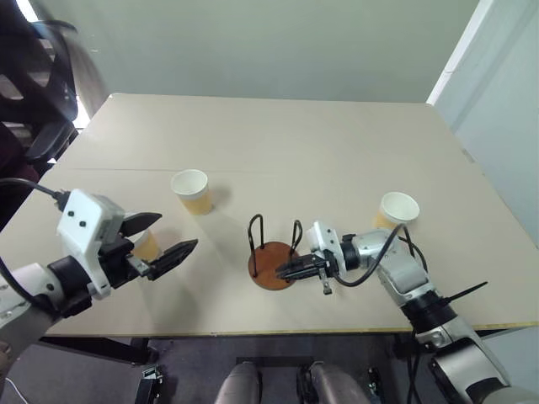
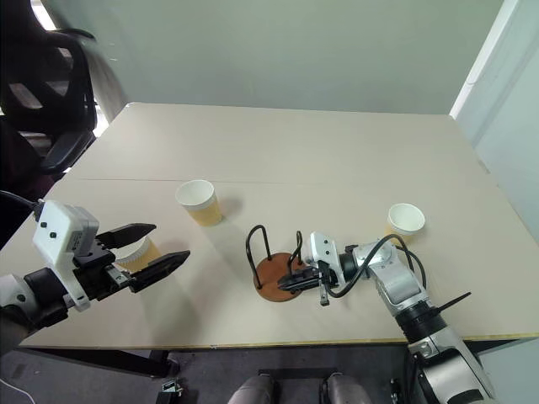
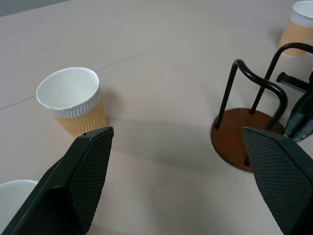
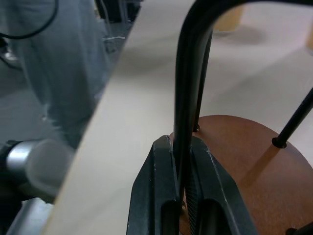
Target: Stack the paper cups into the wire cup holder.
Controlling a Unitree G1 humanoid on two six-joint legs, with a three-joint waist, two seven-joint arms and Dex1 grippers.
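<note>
The wire cup holder (image 1: 264, 271), a reddish-brown disc with two black wire loops, stands near the table's front edge at the middle. My right gripper (image 4: 180, 145) is shut on the lower part of one wire loop (image 4: 188, 73), reaching in from the right (image 1: 285, 270). One paper cup (image 1: 191, 191) stands upright behind and left of the holder. A second (image 1: 398, 209) stands to the right, behind my right arm. A third (image 1: 147, 245) stands at the left, close under my left gripper (image 1: 174, 233). That gripper is open and holds nothing.
The pale table (image 1: 278, 135) has a seam running across it behind the cups. A black office chair (image 1: 42, 84) stands off the table's far left corner. A light wall panel (image 1: 497, 93) rises beyond the right edge.
</note>
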